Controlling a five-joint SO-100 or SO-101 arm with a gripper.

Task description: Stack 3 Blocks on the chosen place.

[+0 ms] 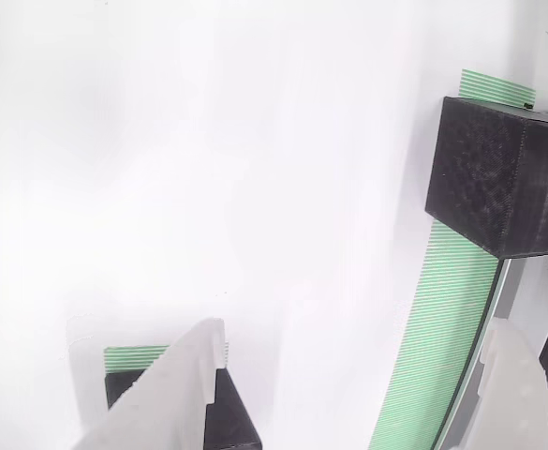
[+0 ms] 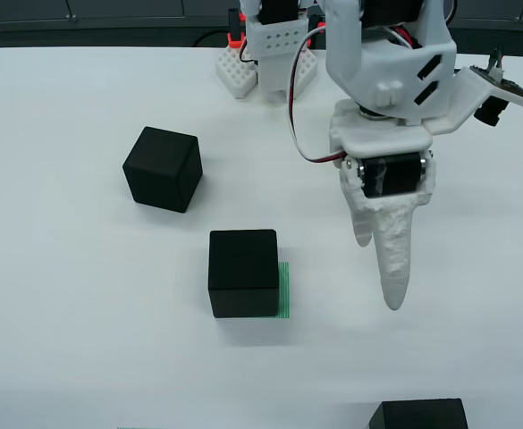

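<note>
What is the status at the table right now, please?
Gripper open, empty. One block on green patch; two blocks loose. Nothing blocking.

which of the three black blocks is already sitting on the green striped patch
The middle block in the view from above: green stripes of the patch show along its right side. The upper-left block rests on bare white surface, the bottom-edge block on the long green strip at the table's edge.

White table (image 2: 82, 340): three black cubes (image 2: 242, 273) (one on striped patch (image 2: 283, 290)).

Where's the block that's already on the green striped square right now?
In the front view, that block sits mid-table on the striped square, left of the gripper and below-right of another block.
</note>
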